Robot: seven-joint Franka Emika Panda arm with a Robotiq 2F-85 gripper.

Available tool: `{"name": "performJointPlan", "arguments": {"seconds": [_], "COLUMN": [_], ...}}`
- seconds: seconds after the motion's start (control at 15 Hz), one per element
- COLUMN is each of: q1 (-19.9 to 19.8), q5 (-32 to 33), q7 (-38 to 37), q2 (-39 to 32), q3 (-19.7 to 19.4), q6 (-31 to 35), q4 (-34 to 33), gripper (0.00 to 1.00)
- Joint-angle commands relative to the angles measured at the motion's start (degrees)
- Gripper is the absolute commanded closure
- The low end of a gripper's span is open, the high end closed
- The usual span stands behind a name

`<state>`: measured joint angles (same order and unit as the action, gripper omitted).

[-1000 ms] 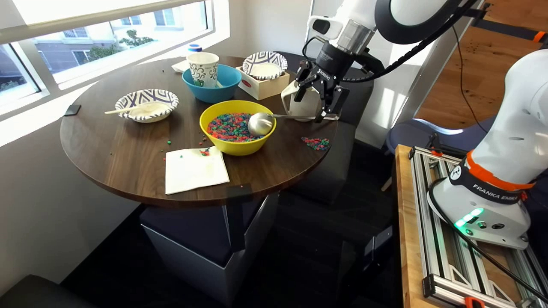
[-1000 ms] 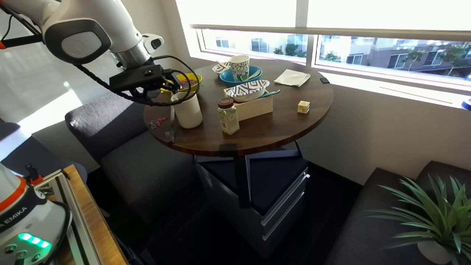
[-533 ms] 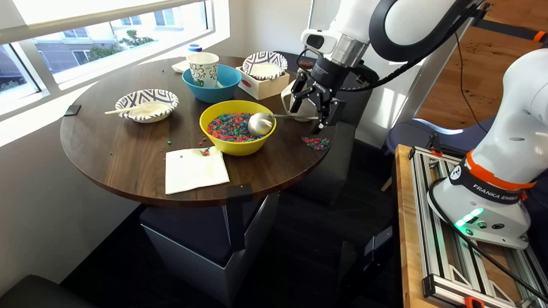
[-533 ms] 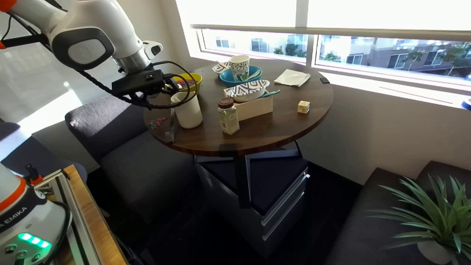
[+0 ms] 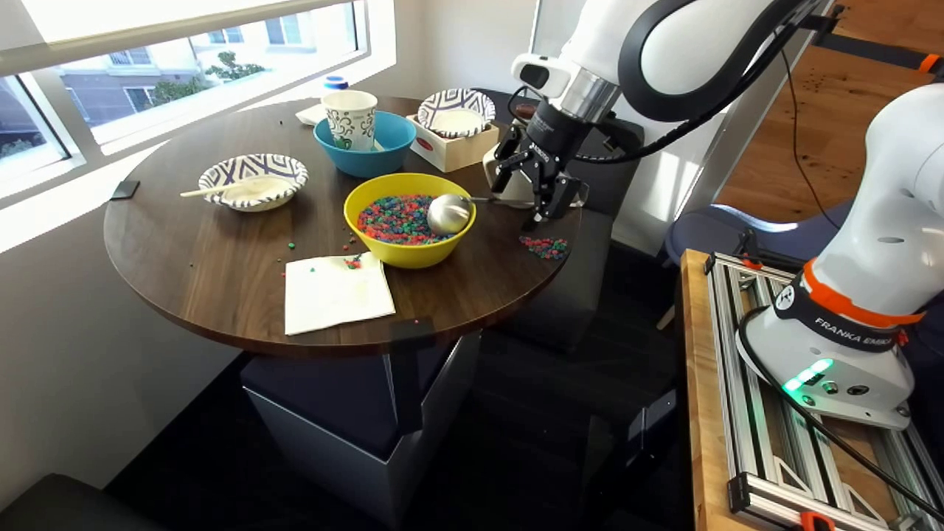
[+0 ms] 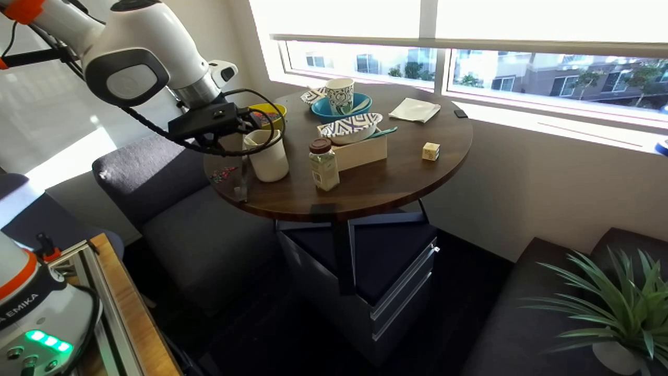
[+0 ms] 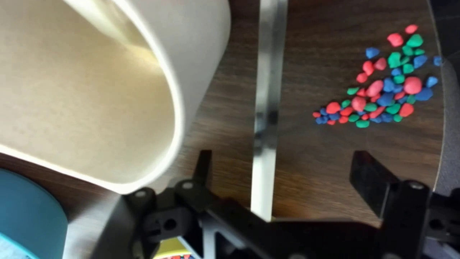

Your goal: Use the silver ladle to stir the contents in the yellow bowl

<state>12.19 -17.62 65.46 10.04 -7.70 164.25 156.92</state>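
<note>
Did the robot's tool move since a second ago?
Yes: in an exterior view, the tool is lower in the picture and nearer the yellow bowl, which stayed still.

The round table [image 5: 317, 227] carries the yellow bowl [image 5: 413, 257], blue bowl [image 5: 361, 164] and napkin [image 5: 339, 299].

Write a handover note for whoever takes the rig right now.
Black two-fingered gripper: jaws open, holding nothing.
Silver metal ladle: round scoop inside the round bright yellow bowl with the heap of tiny multicoloured pieces; thin handle seen between the jaws in the wrist view, not gripped.
Done: jaws roughly lined up with the handle. No stirring under way.
Left: grip the handle, then stir. The off-white open-topped jug beside it could get bumped.
</note>
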Motion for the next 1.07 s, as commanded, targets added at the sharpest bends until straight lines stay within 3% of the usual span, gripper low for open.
{"name": "performJointPlan", "arguments": {"seconds": [0.0, 0.6, 0.67, 0.93, 1.0], "q1": [-0.3, -0.3, -0.4, -1.1, -3.3], "q5": [0.5, 0.0, 0.0, 2.2, 4.4], "q7": [0.7, 0.9, 0.8, -0.8, -2.7], "q2": [-2.4, -3.2, -3.0, -1.9, -1.3], "q3": [-0.5, -0.9, -1.0, -0.7, 1.3], "q6": [0.1, -1.0, -1.2, -4.4, -6.4], "q4": [-1.0, -2.6, -3.2, -5.0, -5.2], "gripper": [0.29, 0.97, 1.0, 0.96, 0.96]}}
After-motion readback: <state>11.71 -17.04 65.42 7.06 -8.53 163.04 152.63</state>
